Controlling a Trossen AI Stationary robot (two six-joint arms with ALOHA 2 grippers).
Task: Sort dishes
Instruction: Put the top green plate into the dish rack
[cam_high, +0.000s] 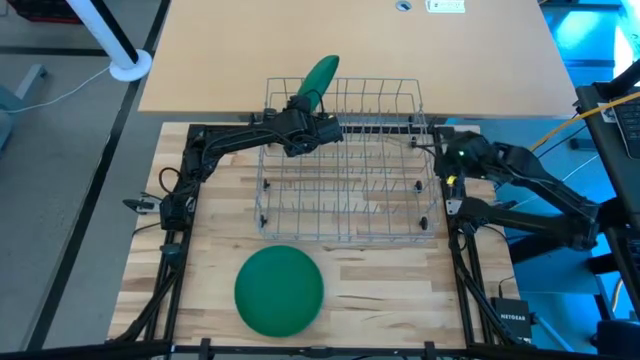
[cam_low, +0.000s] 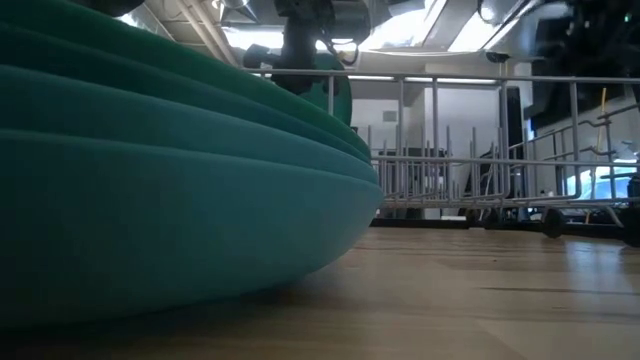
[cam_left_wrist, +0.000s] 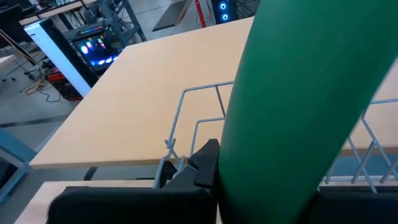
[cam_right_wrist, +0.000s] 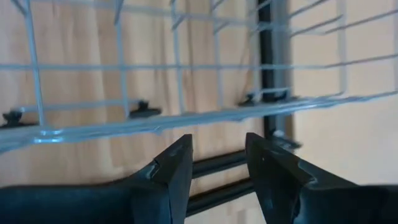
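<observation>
A: Where did you stand?
B: Your left gripper (cam_high: 312, 103) clenched one green plate (cam_high: 320, 76) on edge over the wire rack (cam_high: 345, 215)'s far-left corner; the stack (cam_high: 279, 290) waited nearby.
A: Next?
B: Lower it between tines, I'd judge. Your right gripper (cam_right_wrist: 217, 163) was moving, fingers parted, empty.

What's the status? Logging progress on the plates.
Left pincer shut on green plate, at rack's far-left corner. Right pincer part open, moving outside rack. Plate stack on table.
</observation>
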